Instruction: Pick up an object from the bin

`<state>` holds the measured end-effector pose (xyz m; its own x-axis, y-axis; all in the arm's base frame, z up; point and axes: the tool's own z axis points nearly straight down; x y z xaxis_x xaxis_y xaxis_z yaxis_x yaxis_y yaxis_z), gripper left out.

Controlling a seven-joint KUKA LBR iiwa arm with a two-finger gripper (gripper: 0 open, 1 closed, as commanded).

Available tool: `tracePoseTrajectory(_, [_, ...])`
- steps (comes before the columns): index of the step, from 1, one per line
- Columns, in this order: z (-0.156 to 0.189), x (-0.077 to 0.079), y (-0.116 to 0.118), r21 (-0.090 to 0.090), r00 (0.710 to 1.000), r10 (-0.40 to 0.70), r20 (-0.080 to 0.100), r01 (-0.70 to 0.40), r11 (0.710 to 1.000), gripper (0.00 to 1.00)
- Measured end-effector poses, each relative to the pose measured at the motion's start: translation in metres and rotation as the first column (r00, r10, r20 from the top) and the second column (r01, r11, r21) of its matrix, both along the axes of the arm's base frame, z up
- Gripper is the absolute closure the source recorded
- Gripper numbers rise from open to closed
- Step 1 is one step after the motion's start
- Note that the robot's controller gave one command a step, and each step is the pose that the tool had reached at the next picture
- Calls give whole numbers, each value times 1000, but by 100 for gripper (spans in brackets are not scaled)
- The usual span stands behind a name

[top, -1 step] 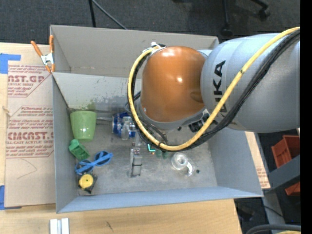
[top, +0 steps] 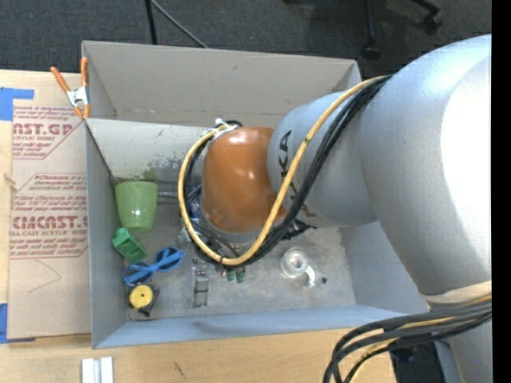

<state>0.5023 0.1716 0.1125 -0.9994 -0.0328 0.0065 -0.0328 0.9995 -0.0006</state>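
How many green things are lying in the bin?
2: a pale green cup by the left wall, and a darker green piece right next to it, toward the front. The arm covers the bin's middle, so more may be hidden.

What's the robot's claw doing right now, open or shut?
Gripper: cannot be told; it sits low in the bin, beneath the orange wrist cover.

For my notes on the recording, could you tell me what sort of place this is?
Probably a robotics lab: an industrial arm reaches into a grey metal bin, with an office chair's wheeled base on dark floor behind.
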Motion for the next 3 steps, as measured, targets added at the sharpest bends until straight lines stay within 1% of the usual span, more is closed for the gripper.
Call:
tracePoseTrajectory(1, [-43, -6, 64, -6, 956, 294, 3, -294, 956, 0])
tracePoseTrajectory(2, [-42, -4, 63, -7, 955, 296, 8, -296, 955, 100])
tracePoseTrajectory(3, [106, 61, 69, 2, 965, 261, 19, -261, 965, 100])
